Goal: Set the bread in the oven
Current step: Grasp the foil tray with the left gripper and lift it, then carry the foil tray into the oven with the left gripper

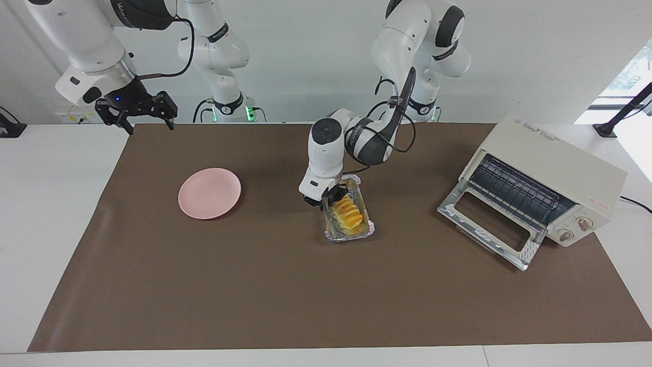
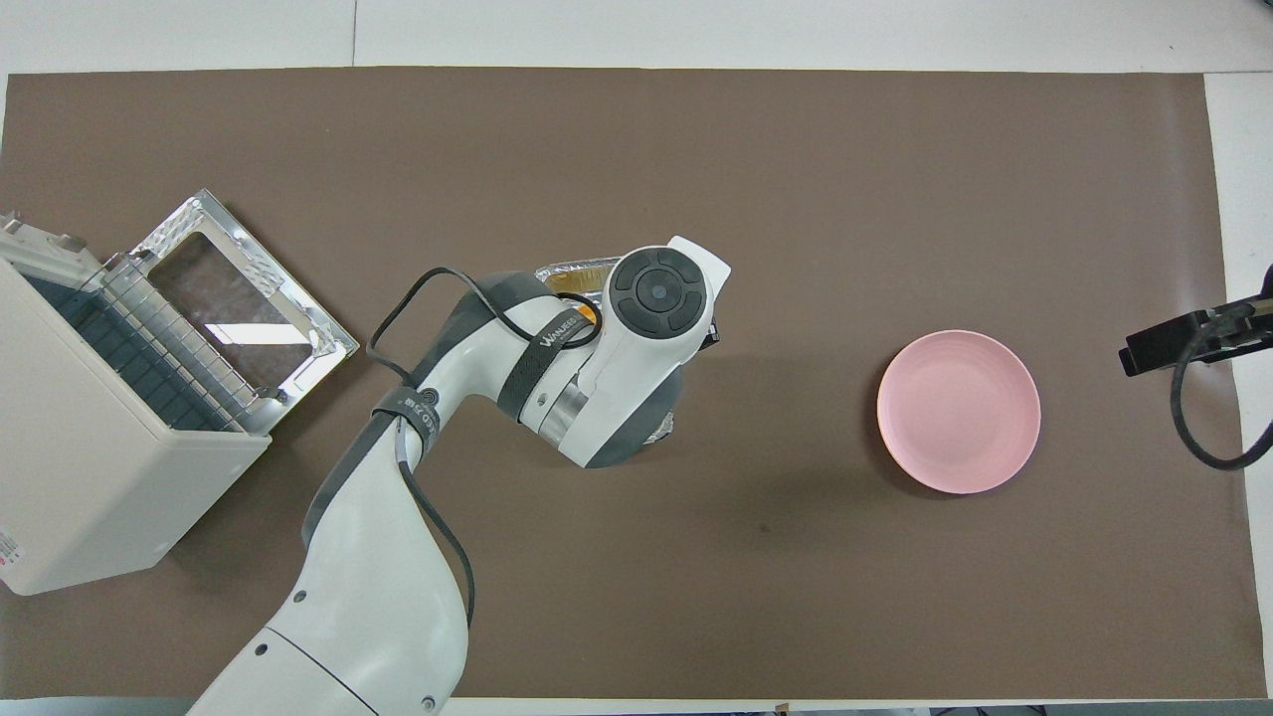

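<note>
**Left gripper closes on the rim of the foil tray**

The step in hand is the pickup. The left gripper [image 1: 332, 197] is down at the foil tray's edge at mid-table, its fingers drawn in around the rim on the plate's side; whether the grip is firm cannot be told. The bread lies in the tray. In the overhead view the arm hides nearly all of both.

Next, judging by the layout, comes a straight lift of the tray with the bread in it, then a carry toward the left arm's end of the table, where the oven [image 1: 550, 171] stands with its door [image 1: 490, 227] dropped open and its rack showing.

Nothing lies between tray and oven. The pink plate [image 1: 209, 192] sits toward the right arm's end. The right gripper [image 1: 147, 116] waits there, raised, fingers spread.
</note>
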Controlling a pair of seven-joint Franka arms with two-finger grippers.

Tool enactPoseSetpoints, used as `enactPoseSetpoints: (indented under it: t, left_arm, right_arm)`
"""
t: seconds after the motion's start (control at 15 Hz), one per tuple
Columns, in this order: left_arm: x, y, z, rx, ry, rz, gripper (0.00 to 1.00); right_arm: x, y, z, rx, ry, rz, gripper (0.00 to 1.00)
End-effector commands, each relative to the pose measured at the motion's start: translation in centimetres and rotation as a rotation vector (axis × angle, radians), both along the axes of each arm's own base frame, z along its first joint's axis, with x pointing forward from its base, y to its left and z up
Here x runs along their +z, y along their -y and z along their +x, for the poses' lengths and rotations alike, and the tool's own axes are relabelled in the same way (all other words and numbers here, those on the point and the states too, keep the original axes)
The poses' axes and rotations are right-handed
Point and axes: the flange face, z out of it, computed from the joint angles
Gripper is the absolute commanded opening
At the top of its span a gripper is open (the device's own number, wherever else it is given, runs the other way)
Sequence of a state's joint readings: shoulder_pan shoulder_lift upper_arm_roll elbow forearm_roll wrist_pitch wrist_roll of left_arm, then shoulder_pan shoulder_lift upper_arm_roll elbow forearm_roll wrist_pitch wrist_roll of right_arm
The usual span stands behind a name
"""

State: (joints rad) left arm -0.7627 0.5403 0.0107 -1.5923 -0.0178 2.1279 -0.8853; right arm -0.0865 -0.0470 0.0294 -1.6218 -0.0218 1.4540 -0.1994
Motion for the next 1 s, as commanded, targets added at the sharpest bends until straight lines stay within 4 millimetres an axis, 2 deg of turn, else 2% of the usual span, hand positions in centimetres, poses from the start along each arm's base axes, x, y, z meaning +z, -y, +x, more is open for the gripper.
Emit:
enactPoseSetpoints:
  t: [0.0, 0.2, 0.4, 0.53, 0.67, 0.73, 0.8, 0.93]
  left_arm:
    - [0.1, 0.3, -0.7, 0.009, 0.018, 0.012, 0.0]
    - [0.3, 0.2, -0.8, 0.012, 0.005, 0.027, 0.0]
    - [1.9, -0.1, -0.2, 0.025, -0.029, 0.062, 0.0]
    - [4.6, -2.2, 2.6, 0.072, -0.032, 0.093, 0.0]
    - [6.0, -6.0, 5.7, 0.146, -0.013, 0.12, 0.0]
    - [6.7, -8.5, 7.4, 0.193, 0.0, 0.133, 0.0]
    - [7.4, -11.8, 9.2, 0.249, 0.011, 0.158, 0.0]
    - [10.8, -19.4, 12.5, 0.381, 0.019, 0.18, 0.0]
  right_arm:
    - [0.0, -0.2, -0.5, 0.014, 0.0, -0.008, 1.0]
    - [0.1, -0.6, -0.5, 0.023, 0.002, -0.008, 1.0]
    - [0.1, -0.6, -0.5, 0.022, 0.002, -0.008, 1.0]
    - [0.1, -0.6, -0.5, 0.022, 0.002, -0.008, 1.0]
    - [0.1, -0.6, -0.5, 0.023, 0.002, -0.008, 1.0]
    - [0.1, -0.6, -0.5, 0.022, 0.002, -0.008, 1.0]
    - [0.1, -0.6, -0.5, 0.022, 0.002, -0.008, 1.0]
    - [0.1, -0.6, -0.5, 0.022, 0.002, -0.008, 1.0]
